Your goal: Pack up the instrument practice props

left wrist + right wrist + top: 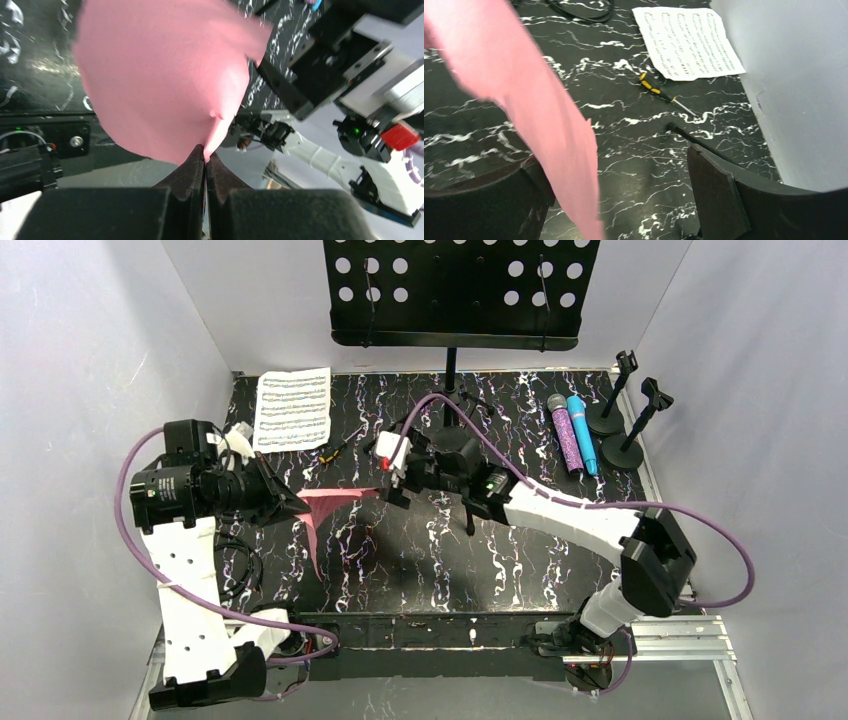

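one: how does the left gripper [205, 156] stand?
two: its jaws are pressed together on one edge of the pink music sheet [165, 75]. the sheet is lifted above the table [430, 560] and spreads toward the right gripper [616, 172].
one: and the right one?
two: its jaws stand wide apart and hold nothing. the pink sheet passes between them, close to one finger [484, 205]; whether it touches, one cannot tell.
one: where are the other props?
two: the white music sheet [293, 408] lies flat at the far left of the table, with a small screwdriver [651, 86] near it. the purple glitter microphone [565, 435] and the blue microphone [582, 432] lie side by side at the far right. the two mic holders [606, 420] stand upright just beside them, near the wall.
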Tool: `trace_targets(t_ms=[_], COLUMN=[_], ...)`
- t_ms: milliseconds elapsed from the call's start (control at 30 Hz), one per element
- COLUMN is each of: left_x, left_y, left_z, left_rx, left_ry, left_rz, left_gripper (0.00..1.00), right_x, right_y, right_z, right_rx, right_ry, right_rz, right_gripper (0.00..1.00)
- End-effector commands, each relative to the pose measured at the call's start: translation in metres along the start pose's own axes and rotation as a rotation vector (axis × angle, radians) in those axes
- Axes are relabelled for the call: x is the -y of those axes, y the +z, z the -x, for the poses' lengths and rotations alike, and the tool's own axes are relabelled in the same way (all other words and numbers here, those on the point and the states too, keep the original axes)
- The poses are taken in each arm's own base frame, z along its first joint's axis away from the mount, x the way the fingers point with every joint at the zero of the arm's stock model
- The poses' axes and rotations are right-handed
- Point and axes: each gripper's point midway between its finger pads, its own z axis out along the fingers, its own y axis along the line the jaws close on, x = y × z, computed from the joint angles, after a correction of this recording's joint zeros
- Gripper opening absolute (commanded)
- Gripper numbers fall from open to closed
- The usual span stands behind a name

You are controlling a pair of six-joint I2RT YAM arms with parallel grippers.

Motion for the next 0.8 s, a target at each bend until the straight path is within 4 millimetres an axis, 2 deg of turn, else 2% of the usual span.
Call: trace_targets(t_ms=[0, 133, 333, 533, 633, 767], left_x=[-0.014, -0.018, -0.019, -0.017, -0.013, -0.009], left_y=[-0.019, -0.021, -0.022, -0.009, -0.002, 0.005], left_z=[-0.014, -0.011, -0.023, -0.04, -0.036, -0.025], left_rx=[-0.002, 0.01, -0.041, -0.171, -0.213, -0.232], left_ry=[-0.051, -0.026, 0.034, 0.052, 0.06, 0.086], left_rz=[0.141, 0.176, 0.22, 0.239, 0.249, 0.285], left_gripper=[0.0, 0.0, 0.0, 0.0, 0.0, 0.0], right_x=[-0.011, -0.016, -0.015, -0.018, -0.022, -0.028], right_y=[-0.023, -0.029, -0.029, -0.03, -0.037, -0.058], right_z=[0.038, 0.032, 0.026, 0.023, 0.026, 0.038], right_rx=[0.154, 0.148, 0.137, 0.125, 0.126, 0.151], right_ry=[0.002, 0.021, 0.03, 0.038, 0.045, 0.077], right_rz=[0.04, 0.044, 0.028, 0.038, 0.059, 0.066], right_gripper=[0.99, 0.99, 0.99, 0.99, 0.99, 0.99])
